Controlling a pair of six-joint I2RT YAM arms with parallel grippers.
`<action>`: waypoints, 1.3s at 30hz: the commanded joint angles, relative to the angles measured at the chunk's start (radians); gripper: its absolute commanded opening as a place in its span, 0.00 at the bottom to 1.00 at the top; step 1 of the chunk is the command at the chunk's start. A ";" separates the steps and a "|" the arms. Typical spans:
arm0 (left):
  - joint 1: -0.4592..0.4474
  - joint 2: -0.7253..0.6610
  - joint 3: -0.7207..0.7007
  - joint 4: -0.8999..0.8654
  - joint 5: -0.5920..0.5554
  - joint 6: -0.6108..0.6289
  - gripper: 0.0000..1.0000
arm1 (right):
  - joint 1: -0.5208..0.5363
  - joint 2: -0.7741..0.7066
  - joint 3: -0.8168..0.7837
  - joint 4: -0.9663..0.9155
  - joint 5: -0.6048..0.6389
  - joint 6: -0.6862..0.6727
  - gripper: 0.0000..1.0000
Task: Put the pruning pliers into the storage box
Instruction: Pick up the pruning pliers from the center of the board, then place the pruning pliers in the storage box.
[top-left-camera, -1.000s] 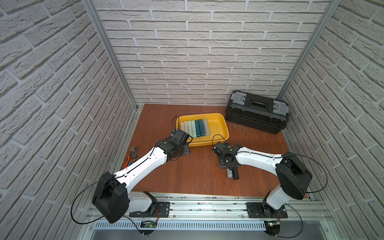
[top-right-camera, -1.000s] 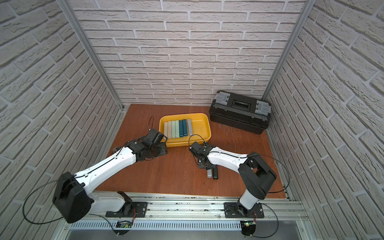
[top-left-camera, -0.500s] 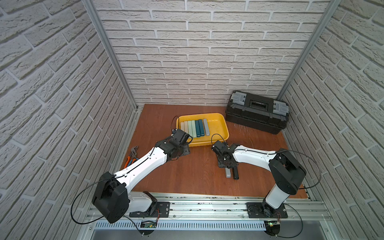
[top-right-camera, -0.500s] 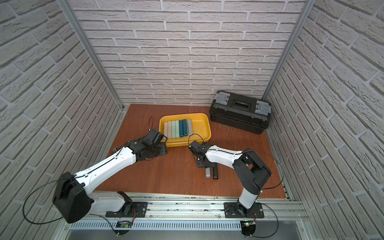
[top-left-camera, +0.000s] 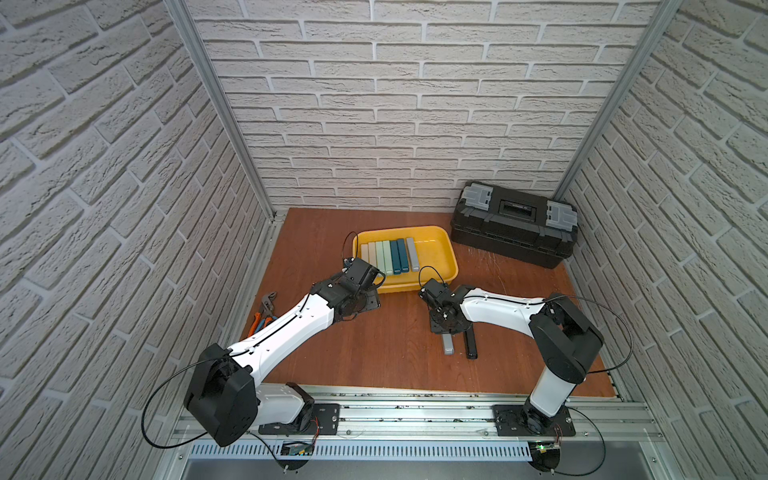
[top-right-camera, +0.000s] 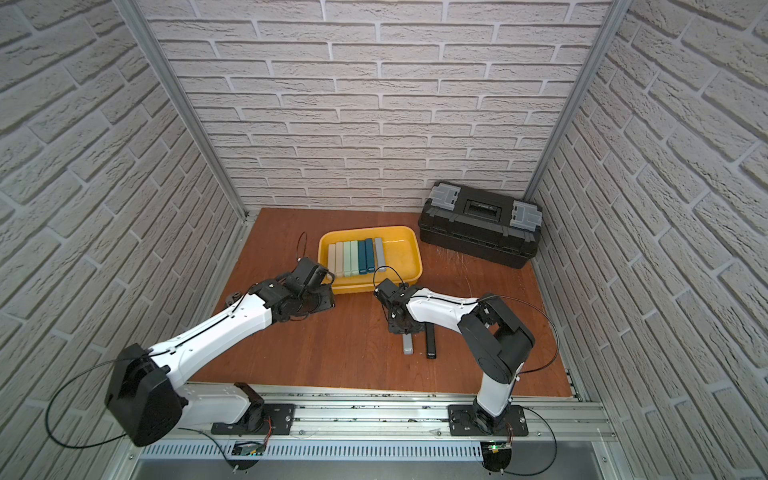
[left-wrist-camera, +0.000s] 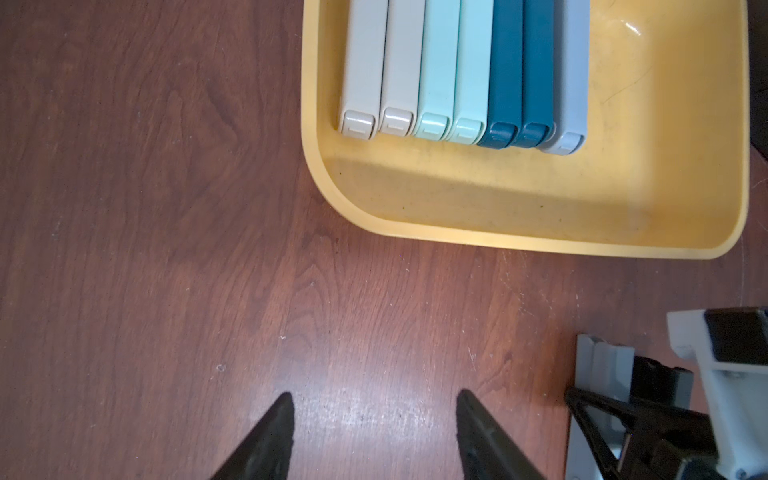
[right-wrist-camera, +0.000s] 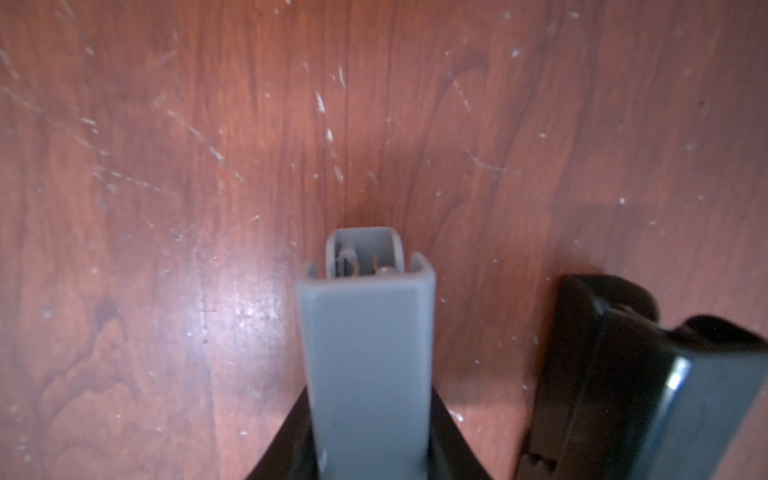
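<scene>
The yellow storage box (top-left-camera: 434, 253) (top-right-camera: 401, 257) (left-wrist-camera: 498, 199) holds a row of several pruning pliers (top-left-camera: 390, 255) (top-right-camera: 357, 257) (left-wrist-camera: 465, 62) in beige, mint, teal and grey. Two more lie on the table: a grey one (top-left-camera: 447, 344) (top-right-camera: 408, 344) (right-wrist-camera: 365, 353) and, beside it, a black one (top-left-camera: 470, 343) (top-right-camera: 431, 343) (right-wrist-camera: 623, 395). My right gripper (top-left-camera: 444, 328) (top-right-camera: 402, 326) (right-wrist-camera: 368, 399) is closing on the grey one near its far end, a finger against each side. My left gripper (top-left-camera: 365, 301) (top-right-camera: 322, 301) (left-wrist-camera: 374, 405) is open over bare wood by the box's near left corner.
A black toolbox (top-left-camera: 513, 226) (top-right-camera: 480, 224) with grey latches stands at the back right. Orange-handled and blue-handled pliers (top-left-camera: 264, 316) lie at the table's left edge. Brick walls close in three sides, and a metal rail runs along the front.
My right gripper's jaws are closing onto the grey pruning pliers, and its arm has shifted a little. The left arm has not moved.
</scene>
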 joint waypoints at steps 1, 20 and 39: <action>0.005 -0.013 -0.002 0.002 -0.017 -0.005 0.62 | 0.006 -0.001 0.032 0.004 -0.011 -0.014 0.31; 0.031 -0.056 -0.026 -0.001 -0.019 -0.002 0.62 | -0.004 -0.063 0.396 -0.196 0.005 -0.188 0.24; 0.068 -0.092 -0.052 -0.017 -0.026 -0.005 0.62 | -0.201 0.437 1.141 -0.198 -0.091 -0.377 0.23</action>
